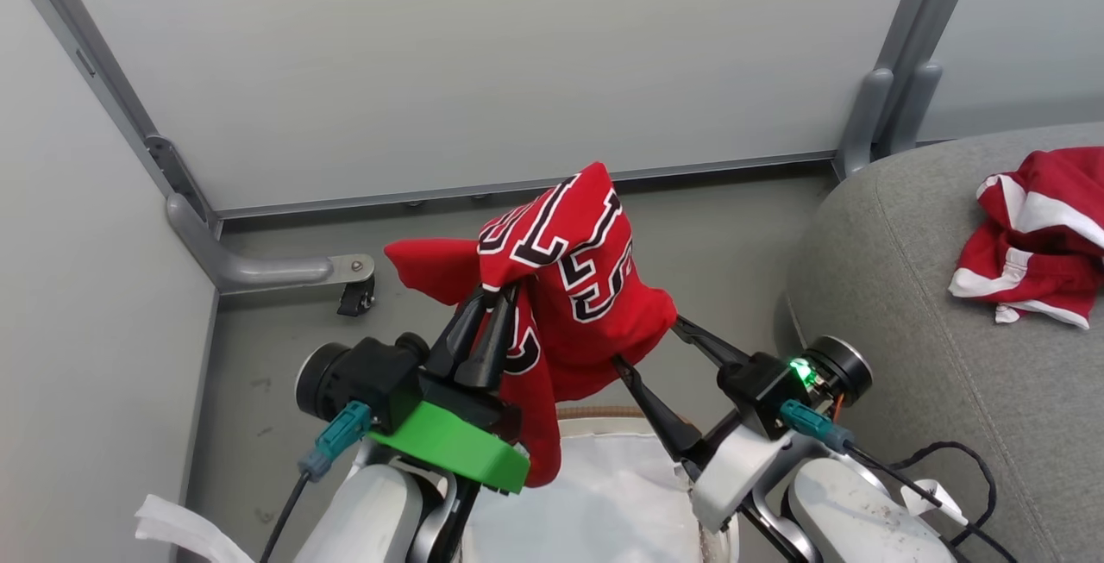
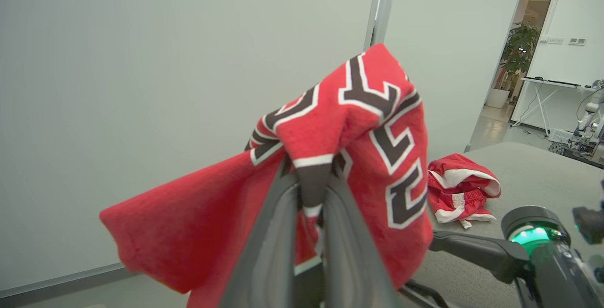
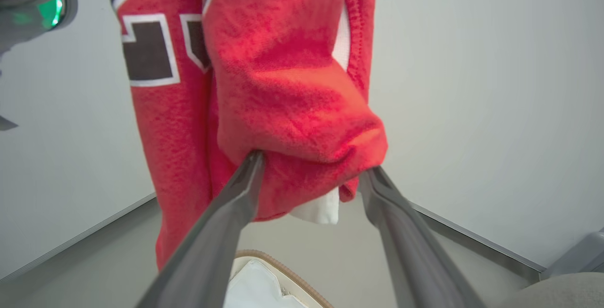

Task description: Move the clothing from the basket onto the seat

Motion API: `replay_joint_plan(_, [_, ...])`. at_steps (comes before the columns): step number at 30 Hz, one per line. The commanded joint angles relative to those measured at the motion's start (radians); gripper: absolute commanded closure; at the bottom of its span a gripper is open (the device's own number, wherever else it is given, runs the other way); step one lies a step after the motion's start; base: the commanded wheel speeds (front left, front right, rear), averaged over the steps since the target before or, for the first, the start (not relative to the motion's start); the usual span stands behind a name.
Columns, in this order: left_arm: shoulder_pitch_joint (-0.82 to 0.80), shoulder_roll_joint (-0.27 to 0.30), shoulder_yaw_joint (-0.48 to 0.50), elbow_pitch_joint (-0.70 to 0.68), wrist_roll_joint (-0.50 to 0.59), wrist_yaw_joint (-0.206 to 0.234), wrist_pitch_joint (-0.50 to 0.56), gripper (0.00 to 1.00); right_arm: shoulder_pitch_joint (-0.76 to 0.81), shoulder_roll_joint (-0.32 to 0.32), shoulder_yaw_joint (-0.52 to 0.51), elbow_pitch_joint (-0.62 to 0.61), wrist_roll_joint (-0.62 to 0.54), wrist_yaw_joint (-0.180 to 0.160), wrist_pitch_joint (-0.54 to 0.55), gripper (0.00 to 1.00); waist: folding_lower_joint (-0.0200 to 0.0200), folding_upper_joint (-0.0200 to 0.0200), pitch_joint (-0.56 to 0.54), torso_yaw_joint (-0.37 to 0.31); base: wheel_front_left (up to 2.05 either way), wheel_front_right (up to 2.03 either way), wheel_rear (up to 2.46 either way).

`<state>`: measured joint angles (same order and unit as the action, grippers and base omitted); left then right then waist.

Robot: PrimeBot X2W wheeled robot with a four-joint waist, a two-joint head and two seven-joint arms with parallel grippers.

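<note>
Jersey (image 3: 292,100) over basket (image 3: 282,267), right wrist view

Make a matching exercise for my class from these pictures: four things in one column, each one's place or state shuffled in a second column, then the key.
Things
1. jersey
2. striped red piece
3. left gripper
4. right gripper

Places or states
A. lying on the seat
B. fingers spread wide apart
C. held up over the basket
D. shut on red cloth

Pairs: 1-C, 2-A, 3-D, 4-B
</note>
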<state>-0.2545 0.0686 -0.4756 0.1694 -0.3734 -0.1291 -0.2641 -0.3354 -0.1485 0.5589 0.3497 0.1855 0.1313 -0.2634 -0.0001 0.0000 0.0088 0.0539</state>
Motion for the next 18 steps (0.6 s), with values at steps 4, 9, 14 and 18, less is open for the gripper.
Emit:
replay_joint_plan(4, [-0.026, -0.006, -0.015, 0.003, -0.01, -0.003, 0.0, 1.0, -0.037, 0.006, 0.023, 0.019, 0.006, -0.001, -0.002, 0.0, 0.0001, 0.0, 0.006, 0.013, 0.0, 0.0, 0.0])
replay_joint_plan(9, [-0.035, -0.007, -0.045, -0.003, -0.014, -0.003, 0.0, 1.0, -0.059, 0.021, 0.044, 0.037, 0.012, -0.001, -0.002, 0.0, 0.0001, 0.0, 0.009, 0.027, 0.0, 0.0, 0.0])
replay_joint_plan(14, [-0.045, -0.008, -0.081, -0.005, -0.022, -0.003, 0.0, 1.0, -0.065, 0.035, 0.03, 0.04, 0.016, -0.001, -0.002, 0.0, 0.0001, 0.0, 0.012, 0.044, 0.0, 0.0, 0.0])
replay_joint_plan(18, [-0.047, -0.008, -0.104, -0.007, -0.026, -0.003, 0.0, 1.0, -0.056, 0.046, 0.005, 0.035, 0.015, -0.001, -0.002, 1.0, 0.0001, 0.0, 0.013, 0.059, 0.0, 0.0, 0.0])
